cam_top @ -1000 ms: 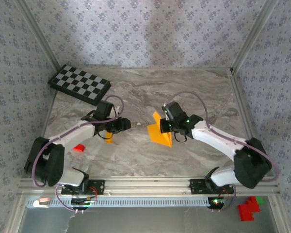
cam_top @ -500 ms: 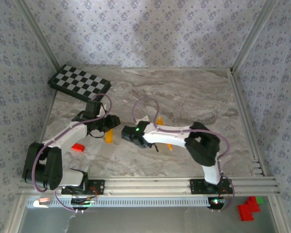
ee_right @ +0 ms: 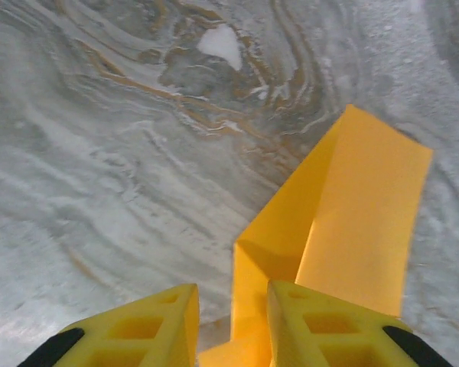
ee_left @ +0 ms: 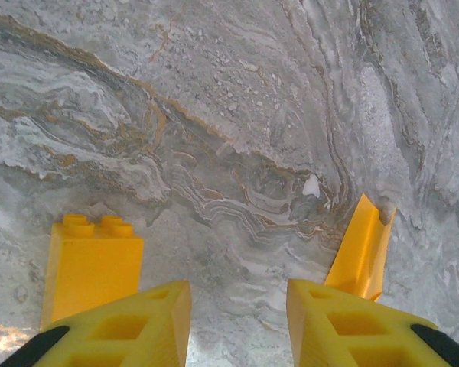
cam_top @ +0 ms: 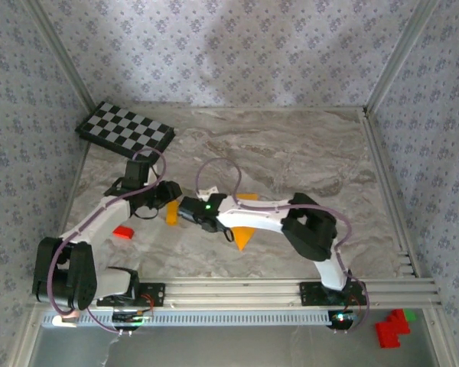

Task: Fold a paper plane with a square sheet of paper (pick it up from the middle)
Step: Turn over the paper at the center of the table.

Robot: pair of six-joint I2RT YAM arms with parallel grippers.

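Observation:
The orange-yellow sheet of paper, creased narrower with one fold standing up, lies on the marble under my right arm; its pointed end pokes out toward the near edge. My right gripper hangs low over it, open, with the raised fold in the gap against the right finger. In the top view the right gripper sits left of centre, the forearm stretched leftward. My left gripper is open over bare marble, nothing between its fingers. From above, the left gripper stands just left of the right wrist.
A small thick orange block stands beside my left gripper's left finger; in the top view this block is just in front of that gripper. A red block lies nearer the left arm. The checkered board rests at the back left.
My right arm swung a short way left and now lies over the paper, which has dropped lower. Its jaws have parted. My left gripper drew back slightly to the left.

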